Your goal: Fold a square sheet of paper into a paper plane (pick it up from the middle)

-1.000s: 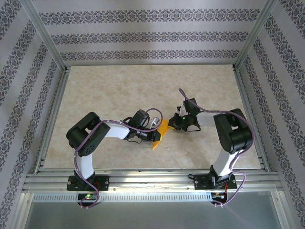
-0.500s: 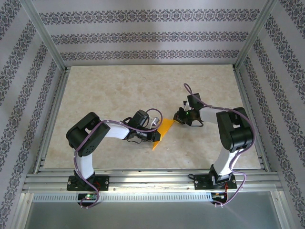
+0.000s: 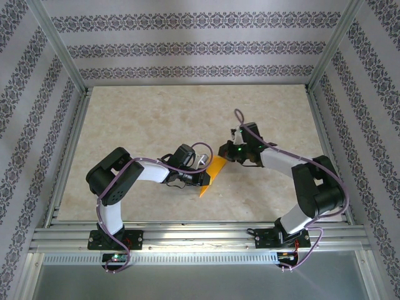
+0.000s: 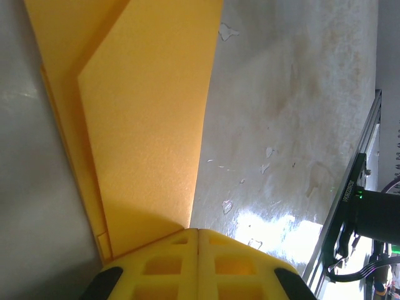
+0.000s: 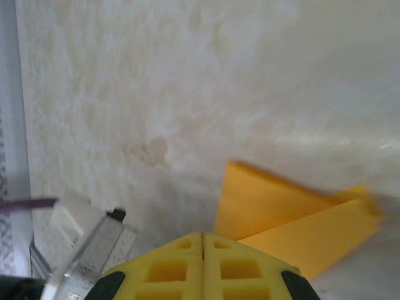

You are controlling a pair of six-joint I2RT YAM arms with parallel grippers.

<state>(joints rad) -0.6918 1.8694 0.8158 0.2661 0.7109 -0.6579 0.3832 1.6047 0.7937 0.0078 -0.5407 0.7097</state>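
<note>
My left claw (image 4: pixel 197 240) is clenched, its two yellow fingertips pressed flat together with no gap. The paper (image 4: pixel 147 125) runs right up to those tips and touches them. I cannot tell whether a layer is nipped between them or only lies under them.

In my left wrist view the paper is plain orange-yellow with a matte, faintly grainy surface. It is folded. A broad top flap with a straight slanted edge lies over another layer, and a thin stepped margin of lower layers peeks out along one long side. The creases look sharp and the faces smooth.

My right claw (image 5: pixel 202 244) is clenched too, fingertips shut on each other and holding nothing. Just beyond its tips the same paper shows as two overlapping panels meeting at a crease, with one pointed corner toward me, and its far end is blurred.

From above, the paper is a slim slanted wedge lying between my two claws, the left one at its near side and the right one at its far end. It sits around the middle of the pale, marbled table (image 3: pixel 144 119), somewhat toward the near edge. Beyond the table stands the wall (image 3: pixel 200 47), papered in grey patterned stripes.
</note>
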